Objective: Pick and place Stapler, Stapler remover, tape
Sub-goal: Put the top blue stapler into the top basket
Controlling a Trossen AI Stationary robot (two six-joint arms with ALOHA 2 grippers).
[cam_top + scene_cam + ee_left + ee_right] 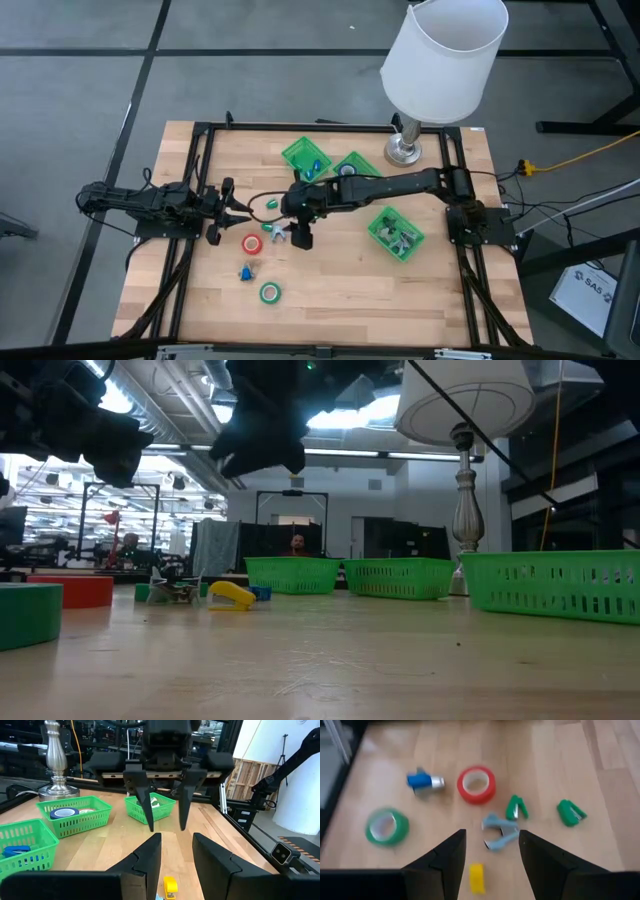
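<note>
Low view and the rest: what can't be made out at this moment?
- Low view: the green trays' walls hide their contents.
- High view: the right gripper covers the table beneath it.
- Right wrist view: the yellow item is blurred, kind unclear.

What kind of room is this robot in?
Probably a robot lab or workshop. Past the wooden table are ceiling ducts, more equipment, and a person seated far back.
</note>
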